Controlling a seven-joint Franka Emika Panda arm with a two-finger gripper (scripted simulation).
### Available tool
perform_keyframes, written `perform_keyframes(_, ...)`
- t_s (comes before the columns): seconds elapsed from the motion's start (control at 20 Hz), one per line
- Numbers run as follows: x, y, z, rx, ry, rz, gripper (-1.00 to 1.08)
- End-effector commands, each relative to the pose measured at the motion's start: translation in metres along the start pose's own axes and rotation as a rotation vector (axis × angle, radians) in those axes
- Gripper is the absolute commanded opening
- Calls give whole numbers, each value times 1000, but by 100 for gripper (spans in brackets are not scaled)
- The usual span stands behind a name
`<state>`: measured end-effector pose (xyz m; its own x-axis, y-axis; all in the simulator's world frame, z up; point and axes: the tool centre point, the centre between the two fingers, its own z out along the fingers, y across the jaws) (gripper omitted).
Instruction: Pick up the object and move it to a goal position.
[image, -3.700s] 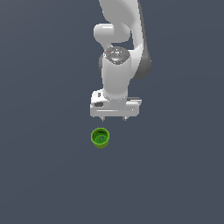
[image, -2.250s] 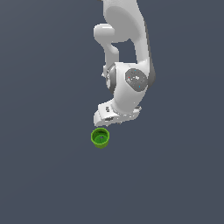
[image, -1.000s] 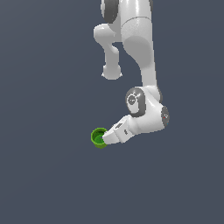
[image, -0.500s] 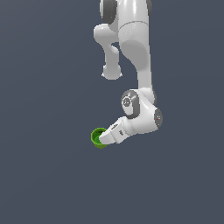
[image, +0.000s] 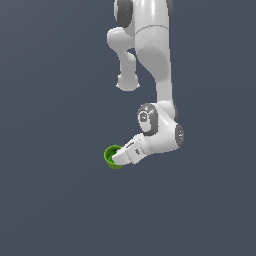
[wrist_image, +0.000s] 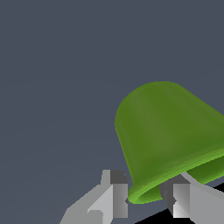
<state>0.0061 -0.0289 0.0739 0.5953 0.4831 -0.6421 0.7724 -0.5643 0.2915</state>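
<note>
Fingers (wrist_image: 114, 197) of the white arm's gripper (image: 120, 159) are straddling the thick rim of the small, bright green tapered cup (image: 111, 154) left of frame centre, narrowly parted, apparently mid-grasp, with a firm squeeze and lift needed next.

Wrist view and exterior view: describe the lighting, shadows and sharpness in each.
Exterior view: flat, even light, no cast shadow under the small bright green tapered cup or the white gripper; edges crisp. Wrist view: soft shading across the cup's wall, brighter at its thick rim; no glare or blur; the cup runs off the frame's edge.
</note>
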Motion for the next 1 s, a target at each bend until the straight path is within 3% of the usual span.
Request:
perform_keyframes(0.0,0,0,1,1,-1,-1,-100)
perform_keyframes(0.5,-13,1,-6,0,0,0,-100)
perform_keyframes(0.95,-61,3,-28,0,0,-1,-100)
